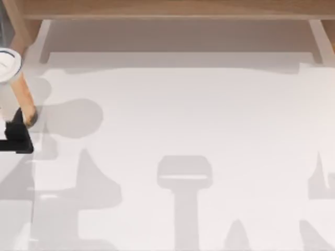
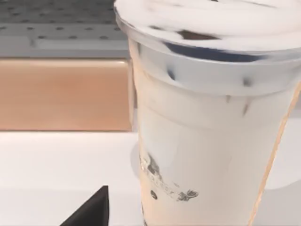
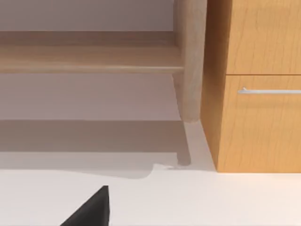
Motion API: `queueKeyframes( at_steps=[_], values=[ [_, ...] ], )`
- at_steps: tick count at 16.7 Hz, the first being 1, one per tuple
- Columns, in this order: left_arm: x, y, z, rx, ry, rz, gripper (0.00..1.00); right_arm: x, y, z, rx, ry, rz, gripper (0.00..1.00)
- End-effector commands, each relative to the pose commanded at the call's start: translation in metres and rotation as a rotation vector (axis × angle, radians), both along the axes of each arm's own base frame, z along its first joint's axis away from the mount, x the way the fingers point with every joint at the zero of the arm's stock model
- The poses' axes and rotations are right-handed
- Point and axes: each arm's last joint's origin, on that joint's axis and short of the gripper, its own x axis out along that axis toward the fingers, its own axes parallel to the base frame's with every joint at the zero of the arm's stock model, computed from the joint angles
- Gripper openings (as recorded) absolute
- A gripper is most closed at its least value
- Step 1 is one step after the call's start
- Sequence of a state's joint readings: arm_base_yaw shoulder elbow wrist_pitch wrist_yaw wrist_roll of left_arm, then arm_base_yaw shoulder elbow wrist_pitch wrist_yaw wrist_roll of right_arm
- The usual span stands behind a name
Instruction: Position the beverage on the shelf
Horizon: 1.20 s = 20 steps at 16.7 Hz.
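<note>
The beverage (image 1: 20, 89), a tall cup of milky white tea with a white lid, stands upright at the far left edge of the table. My left gripper (image 1: 18, 137) is right beside its base, on the near side. In the left wrist view the beverage (image 2: 207, 141) looms very close, and one dark finger (image 2: 91, 209) shows a small gap to the cup wall. The shelf (image 1: 167, 8) is a long light wooden board along the back, with a leg (image 1: 18, 26) just behind the cup. One dark finger (image 3: 91, 209) of my right gripper hangs over bare table, facing the shelf (image 3: 89, 59).
An orange-brown wooden cabinet (image 3: 254, 89) with a drawer handle stands against the shelf's leg (image 3: 190, 61). A wooden panel (image 2: 61, 94) lies behind the cup. Arm shadows fall across the white table (image 1: 183, 120), which has open room in the middle.
</note>
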<state>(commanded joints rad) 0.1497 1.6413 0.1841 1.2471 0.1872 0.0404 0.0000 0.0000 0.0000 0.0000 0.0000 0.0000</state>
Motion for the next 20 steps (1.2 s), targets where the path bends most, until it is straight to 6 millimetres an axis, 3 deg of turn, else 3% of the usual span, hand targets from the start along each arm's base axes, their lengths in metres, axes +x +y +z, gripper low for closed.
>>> queueKeyframes(
  at_steps=[8,16,20],
  values=[
    [0.006,0.000,-0.003,-0.001,-0.003,-0.003,1.00,0.000,0.000,0.000,0.000,0.000,0.000,1.00],
    [0.074,-0.001,-0.015,0.000,-0.008,-0.001,1.00,0.000,0.000,0.000,0.000,0.000,0.000,1.00],
    [0.081,-0.001,-0.018,0.000,-0.006,-0.001,1.00,0.000,0.000,0.000,0.000,0.000,0.000,1.00]
  ],
)
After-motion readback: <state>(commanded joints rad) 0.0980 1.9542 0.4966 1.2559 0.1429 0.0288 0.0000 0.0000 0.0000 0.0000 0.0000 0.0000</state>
